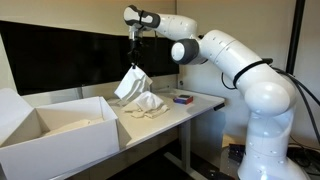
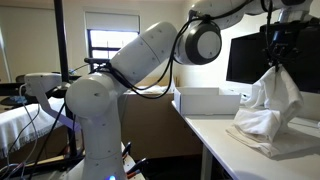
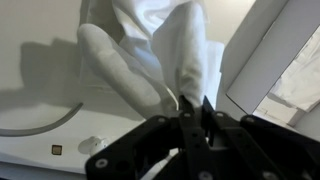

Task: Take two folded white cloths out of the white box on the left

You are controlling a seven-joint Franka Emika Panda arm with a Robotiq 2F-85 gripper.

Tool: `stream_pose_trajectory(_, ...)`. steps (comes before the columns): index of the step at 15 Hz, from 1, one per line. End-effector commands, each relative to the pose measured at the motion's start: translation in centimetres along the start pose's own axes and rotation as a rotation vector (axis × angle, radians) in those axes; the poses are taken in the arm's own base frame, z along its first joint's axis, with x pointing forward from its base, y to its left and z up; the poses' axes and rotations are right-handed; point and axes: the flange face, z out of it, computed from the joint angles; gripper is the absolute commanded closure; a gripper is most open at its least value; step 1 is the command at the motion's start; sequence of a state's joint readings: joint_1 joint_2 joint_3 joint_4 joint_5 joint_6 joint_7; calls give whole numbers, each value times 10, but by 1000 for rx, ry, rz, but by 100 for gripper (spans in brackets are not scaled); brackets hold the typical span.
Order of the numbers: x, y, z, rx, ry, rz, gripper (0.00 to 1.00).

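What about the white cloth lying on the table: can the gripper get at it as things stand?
Probably not yet. The gripper is shut on a hanging cloth that dangles over the lying cloth, so its jaws are occupied. Nothing else seems to block the way down.

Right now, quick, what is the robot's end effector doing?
End effector: closed, holding a white cloth that hangs in the air.

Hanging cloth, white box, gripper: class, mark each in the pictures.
hanging cloth (image 1: 130,85): in an exterior view, its middle.
white box (image 1: 68,150): in an exterior view, front wall.
gripper (image 1: 134,63): in an exterior view, between fingertips.
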State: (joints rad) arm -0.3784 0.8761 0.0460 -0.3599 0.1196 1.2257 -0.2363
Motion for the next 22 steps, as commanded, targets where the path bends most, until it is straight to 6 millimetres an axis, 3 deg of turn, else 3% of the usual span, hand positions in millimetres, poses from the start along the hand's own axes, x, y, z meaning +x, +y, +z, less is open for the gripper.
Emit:
stream_pose_trajectory(1,-7,-1,-2,56,-28,-24,97)
stream_pose_trajectory(11,-2,0,16,27,-67,-9,97)
stream_pose_trajectory(22,-16,27,2,12,-65,-61,97)
